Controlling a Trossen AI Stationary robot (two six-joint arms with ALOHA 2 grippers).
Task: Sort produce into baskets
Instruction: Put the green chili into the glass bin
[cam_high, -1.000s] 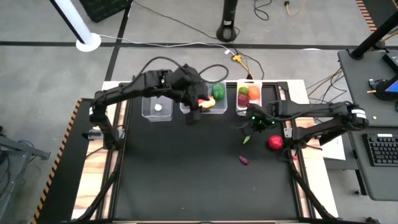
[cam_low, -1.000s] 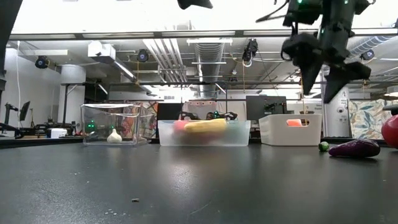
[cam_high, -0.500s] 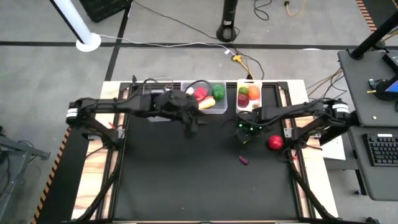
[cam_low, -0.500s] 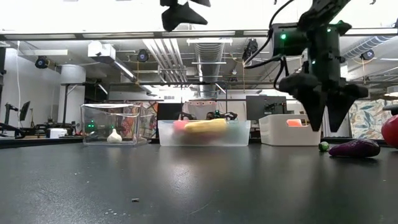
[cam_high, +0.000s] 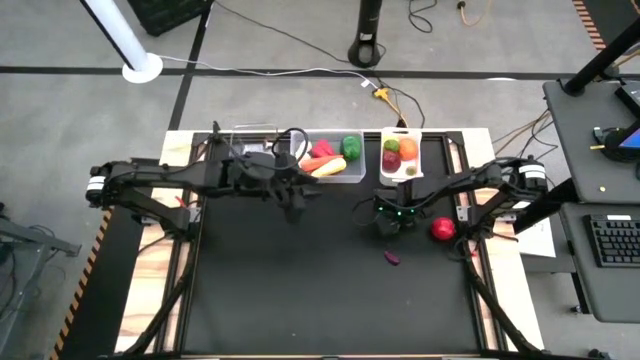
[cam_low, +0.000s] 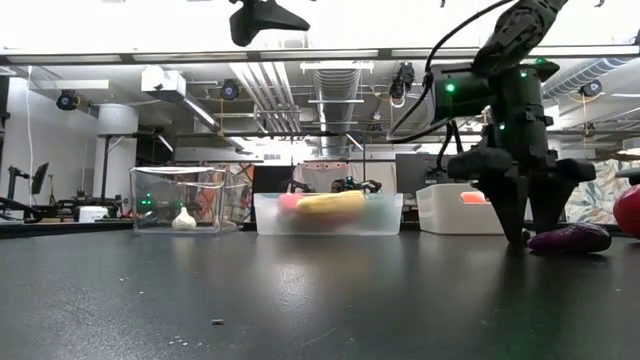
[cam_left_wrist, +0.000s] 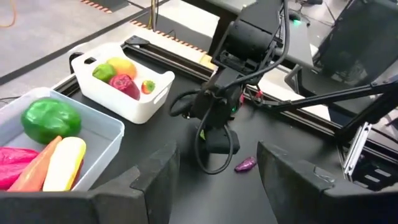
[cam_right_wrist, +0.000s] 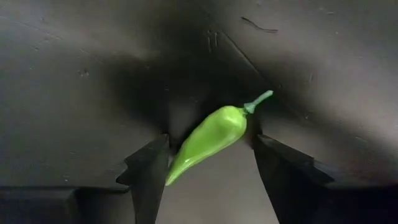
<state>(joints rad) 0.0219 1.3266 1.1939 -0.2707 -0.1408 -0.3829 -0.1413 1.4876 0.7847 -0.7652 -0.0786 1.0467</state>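
High view: the right claw covers what lies under it on the black desk. Three baskets line the far edge: a clear narrow bin, a wider clear bin and a white bin. One red fruit and one purple piece lie loose.

Low view: one garlic sits in the narrow bin.

Left wrist view: the left claw is spread and empty.

Right wrist view: the right claw's fingers, apart, flank one green chili; contact unclear.
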